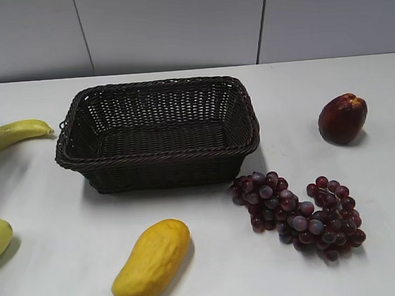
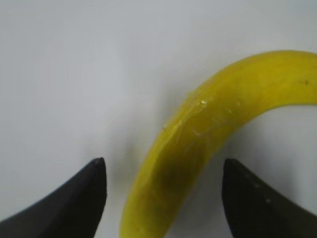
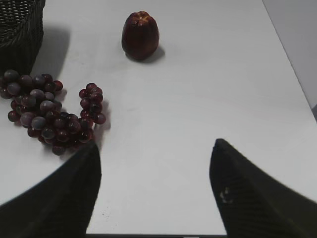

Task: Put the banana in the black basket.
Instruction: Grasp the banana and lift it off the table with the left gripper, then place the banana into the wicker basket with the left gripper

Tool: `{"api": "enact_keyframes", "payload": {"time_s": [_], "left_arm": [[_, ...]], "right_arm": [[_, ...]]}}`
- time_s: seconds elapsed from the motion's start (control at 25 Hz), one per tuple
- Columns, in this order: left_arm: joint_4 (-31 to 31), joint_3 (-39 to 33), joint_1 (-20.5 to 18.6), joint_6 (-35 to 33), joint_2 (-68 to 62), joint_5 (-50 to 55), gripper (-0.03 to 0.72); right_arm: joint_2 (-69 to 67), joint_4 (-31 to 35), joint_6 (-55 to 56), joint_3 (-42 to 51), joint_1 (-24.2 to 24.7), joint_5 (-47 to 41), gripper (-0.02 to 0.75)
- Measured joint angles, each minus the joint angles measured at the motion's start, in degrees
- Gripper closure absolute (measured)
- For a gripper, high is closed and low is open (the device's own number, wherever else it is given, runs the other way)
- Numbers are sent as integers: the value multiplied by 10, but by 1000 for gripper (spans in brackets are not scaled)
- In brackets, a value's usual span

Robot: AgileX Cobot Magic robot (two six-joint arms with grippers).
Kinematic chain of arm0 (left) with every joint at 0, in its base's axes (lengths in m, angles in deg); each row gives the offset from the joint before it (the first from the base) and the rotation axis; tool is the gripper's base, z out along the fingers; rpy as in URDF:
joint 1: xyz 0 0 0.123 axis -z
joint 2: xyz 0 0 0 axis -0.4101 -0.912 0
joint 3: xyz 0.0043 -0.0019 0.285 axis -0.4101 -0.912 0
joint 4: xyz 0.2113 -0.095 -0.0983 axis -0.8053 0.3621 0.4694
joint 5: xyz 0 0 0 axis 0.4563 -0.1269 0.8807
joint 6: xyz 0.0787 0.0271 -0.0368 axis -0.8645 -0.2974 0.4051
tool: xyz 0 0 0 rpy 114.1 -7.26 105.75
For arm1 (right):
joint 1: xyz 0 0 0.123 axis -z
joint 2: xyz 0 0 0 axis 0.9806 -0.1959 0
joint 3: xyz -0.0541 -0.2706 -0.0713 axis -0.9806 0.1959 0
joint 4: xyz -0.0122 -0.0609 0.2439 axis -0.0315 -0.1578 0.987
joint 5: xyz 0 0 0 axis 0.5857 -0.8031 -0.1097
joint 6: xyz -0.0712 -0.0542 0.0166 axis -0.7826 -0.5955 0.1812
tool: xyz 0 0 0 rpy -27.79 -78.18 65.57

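Yellow fills the gap between our left gripper's [image 2: 163, 198] 2 dark fingers: in the left wrist view the banana [image 2: 208, 134] runs up from the bottom edge between them and then curves off to the right. The fingers stand spread, 1 on each side, with bare table showing between each tip and the peel, so nothing is pinched yet. We judge the closing line crosses the fruit's long axis here, which is what a squeeze needs.

From the exterior view, the banana [image 1: 12, 134] lies on the table at the far left, its pointed end aimed at the basket [image 1: 158, 133] and just short of the rim. A dark bit of the left arm shows at that edge. The basket holds nothing we can see.

Our right gripper [image 3: 156, 186] is also spread, over bare table, with the grapes [image 3: 49, 111] and a dark red fruit [image 3: 140, 35] ahead of it. It is well apart from the banana, so the left arm is the nearer 1. The carry should run rightward over the rim.
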Motion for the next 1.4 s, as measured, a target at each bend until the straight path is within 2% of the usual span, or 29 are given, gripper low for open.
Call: {"api": "enact_keyframes", "payload": {"time_s": [0.32, 0.56, 0.68, 0.8, 0.88, 1.4], "left_arm": [[39, 14, 0, -59, -49, -12, -24], [46, 16, 1, -66, -66, -16, -5], [50, 17, 1, -67, -66, -18, 87], [61, 17, 1, -67, -66, -18, 232], [74, 17, 1, -67, -66, -18, 275], [102, 17, 1, -64, -45, 5, 276]], "right_arm": [[0, 0, 0, 0, 0, 0, 187], [0, 0, 0, 0, 0, 0, 187], [0, 0, 0, 0, 0, 0, 187], [0, 0, 0, 0, 0, 0, 187], [0, 0, 0, 0, 0, 0, 187], [0, 0, 0, 0, 0, 0, 187]]}}
